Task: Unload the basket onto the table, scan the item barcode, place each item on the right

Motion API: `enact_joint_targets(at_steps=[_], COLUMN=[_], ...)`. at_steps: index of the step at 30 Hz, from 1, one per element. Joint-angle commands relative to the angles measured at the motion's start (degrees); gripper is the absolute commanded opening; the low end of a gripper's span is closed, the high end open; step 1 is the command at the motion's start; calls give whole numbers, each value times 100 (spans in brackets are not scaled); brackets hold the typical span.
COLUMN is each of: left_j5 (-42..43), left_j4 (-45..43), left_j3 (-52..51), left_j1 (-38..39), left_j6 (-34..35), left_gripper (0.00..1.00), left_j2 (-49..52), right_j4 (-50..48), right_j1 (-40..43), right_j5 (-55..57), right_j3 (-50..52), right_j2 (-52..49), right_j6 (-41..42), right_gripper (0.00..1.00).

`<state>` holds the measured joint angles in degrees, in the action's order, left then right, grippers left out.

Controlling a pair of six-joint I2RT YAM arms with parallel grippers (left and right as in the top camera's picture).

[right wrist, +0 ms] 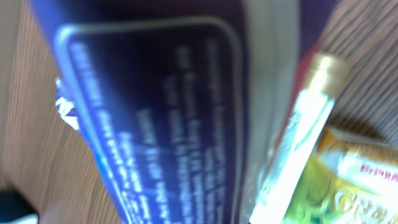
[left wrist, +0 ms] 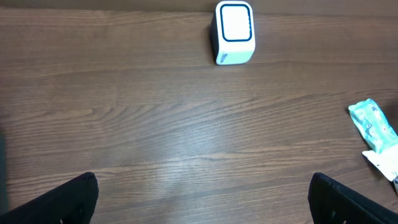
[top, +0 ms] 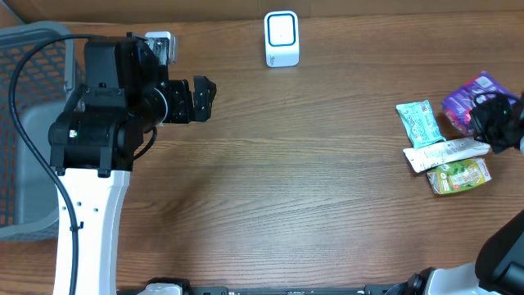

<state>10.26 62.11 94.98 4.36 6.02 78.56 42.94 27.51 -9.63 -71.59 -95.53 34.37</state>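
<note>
A white barcode scanner (top: pixel 281 39) with a blue-rimmed face stands at the table's far edge, and the left wrist view shows the scanner (left wrist: pixel 235 31) ahead. My left gripper (top: pixel 205 98) hovers at the left, open and empty (left wrist: pixel 202 185) over bare wood. At the far right my right gripper (top: pixel 494 119) holds a purple packet (top: pixel 471 94) above the table. That packet (right wrist: pixel 161 106) fills the right wrist view, blurred and very close, and hides the fingers; the gripper is shut on it.
Beside the purple packet lie a teal packet (top: pixel 420 123), a white tube (top: pixel 446 152) and a green box (top: pixel 458 176). A grey basket (top: pixel 24 131) stands at the left edge, behind the left arm.
</note>
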Motion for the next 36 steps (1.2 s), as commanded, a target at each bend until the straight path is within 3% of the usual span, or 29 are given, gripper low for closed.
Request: enact_joint_targets(at_steps=[1, 2, 4, 5, 10, 18, 19, 20, 27, 32, 36], left_j5=[-35, -37, -37, -37, -37, -37, -37, -37, -37, -37, -37], left_j4=[-15, -15, -15, -15, -15, -15, -15, -15, -15, -15, -15], left_j3=[74, 74, 74, 74, 74, 74, 74, 74, 74, 74, 74], left_j1=[-22, -22, -22, -22, -22, -22, -22, -22, -22, -22, -22], left_j6=[81, 81, 81, 81, 81, 81, 81, 81, 81, 81, 81], left_gripper=[100, 100, 100, 100, 100, 100, 100, 100, 100, 100, 99], left_j2=[17, 17, 17, 17, 17, 17, 17, 17, 17, 17, 17], right_j4=[-326, -334, -435, -437, -144, 1368, 1545, 1668, 2297, 3060, 2870], right_j1=[85, 76, -2, -15, -317, -1969, -2144, -2253, -2653, -2653, -2653], right_j5=[-142, -205, -680, -798, -953, -997, -977, -981, -1104, -984, -730], right_j3=[201, 201, 184, 164, -66, -328, -328, -328, -328, -326, -326], right_j2=[85, 85, 87, 92, 693, 3298, 3541, 3713, 4680, 4704, 4704], right_j6=[155, 85, -308, -387, -791, -1969, -1965, -1961, -1943, -1947, -1945], right_gripper=[22, 40, 63, 66, 67, 83, 87, 99, 100, 100, 100])
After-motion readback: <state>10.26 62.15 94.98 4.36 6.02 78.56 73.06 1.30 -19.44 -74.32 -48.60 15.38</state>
